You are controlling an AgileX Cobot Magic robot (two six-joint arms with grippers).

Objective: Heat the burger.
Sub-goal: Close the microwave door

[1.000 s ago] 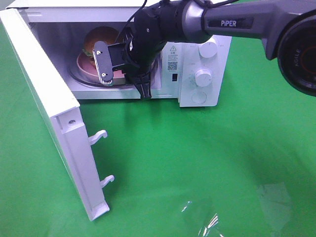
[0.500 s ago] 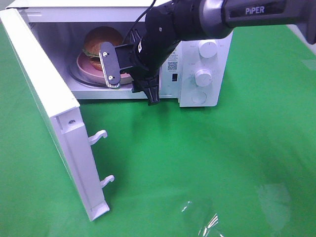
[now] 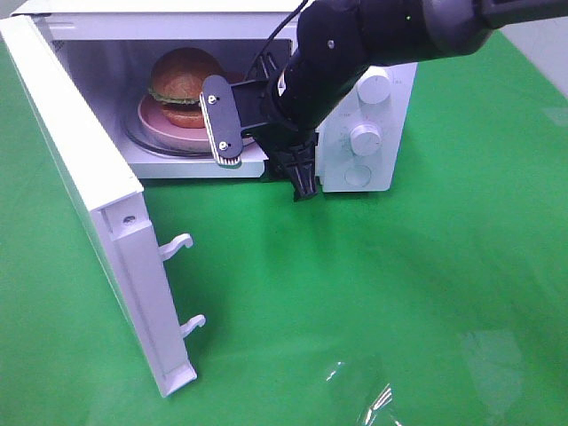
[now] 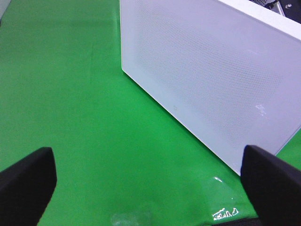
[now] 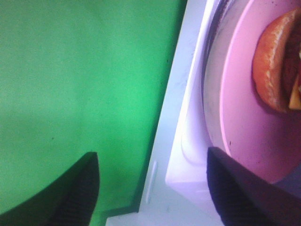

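The burger [image 3: 184,75] sits on a pink plate [image 3: 155,120] on the glass turntable inside the open white microwave [image 3: 382,173]. My right gripper [image 3: 262,153] hovers just outside the oven's opening, in front of the plate. It is open, with nothing between its fingers. In the right wrist view the burger [image 5: 275,66] and the plate [image 5: 244,117] lie beyond the oven's front sill, and the right gripper [image 5: 155,183] is spread wide. The left gripper [image 4: 148,181] is open over the green cloth, facing the outer side of the microwave door [image 4: 211,84]. It does not show in the exterior view.
The microwave door [image 3: 98,204] stands swung out to the left, its latch hooks [image 3: 177,244] pointing to the right. Two knobs [image 3: 366,139] are on the panel at the oven's right. Green cloth [image 3: 373,293] covers the table, with a shiny clear patch [image 3: 377,399] near the front.
My right gripper has drawn back out of the oven toward the right and front, its jaws spreading wider. The burger and plate stay on the turntable.
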